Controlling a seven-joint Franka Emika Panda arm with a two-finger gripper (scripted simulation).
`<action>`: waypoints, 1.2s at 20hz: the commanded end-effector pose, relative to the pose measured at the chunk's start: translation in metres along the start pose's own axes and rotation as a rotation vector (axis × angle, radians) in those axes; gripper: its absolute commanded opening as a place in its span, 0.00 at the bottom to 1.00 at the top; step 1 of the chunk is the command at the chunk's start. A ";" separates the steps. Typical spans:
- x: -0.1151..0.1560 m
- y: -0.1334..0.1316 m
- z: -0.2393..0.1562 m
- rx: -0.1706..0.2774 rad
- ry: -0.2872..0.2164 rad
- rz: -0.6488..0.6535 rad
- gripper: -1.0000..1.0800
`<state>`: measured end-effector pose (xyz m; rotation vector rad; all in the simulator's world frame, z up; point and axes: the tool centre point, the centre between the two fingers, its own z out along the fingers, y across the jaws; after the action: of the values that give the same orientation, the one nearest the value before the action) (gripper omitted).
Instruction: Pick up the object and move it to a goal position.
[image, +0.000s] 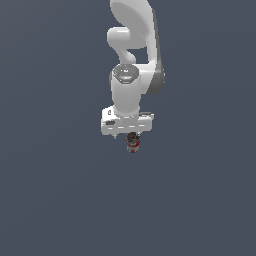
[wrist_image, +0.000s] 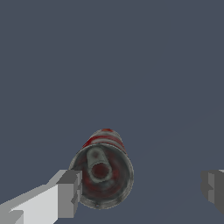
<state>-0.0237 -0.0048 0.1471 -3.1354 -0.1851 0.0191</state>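
Note:
The object, a small can (wrist_image: 103, 175) with a red-and-white label and a dark grey lid, stands between my fingers in the wrist view, lid toward the camera. One finger (wrist_image: 65, 194) sits right beside the can's rim. The other finger (wrist_image: 213, 187) is well apart from it. My gripper (wrist_image: 142, 189) is open, and the can sits off-centre toward one finger. In the exterior view the white hand (image: 127, 124) hangs straight over the can (image: 132, 144), which peeks out below it near the middle of the picture. The fingertips are hidden there.
A plain dark blue-grey floor (image: 60, 200) spreads all around the can. The white arm (image: 132, 45) rises toward the top of the exterior view. No other objects show.

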 end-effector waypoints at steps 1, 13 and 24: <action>-0.005 -0.009 0.006 -0.001 0.003 -0.067 0.96; -0.019 -0.032 0.020 -0.003 0.012 -0.235 0.96; -0.020 -0.032 0.046 -0.003 0.012 -0.234 0.96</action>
<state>-0.0466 0.0242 0.1088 -3.0934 -0.5479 -0.0009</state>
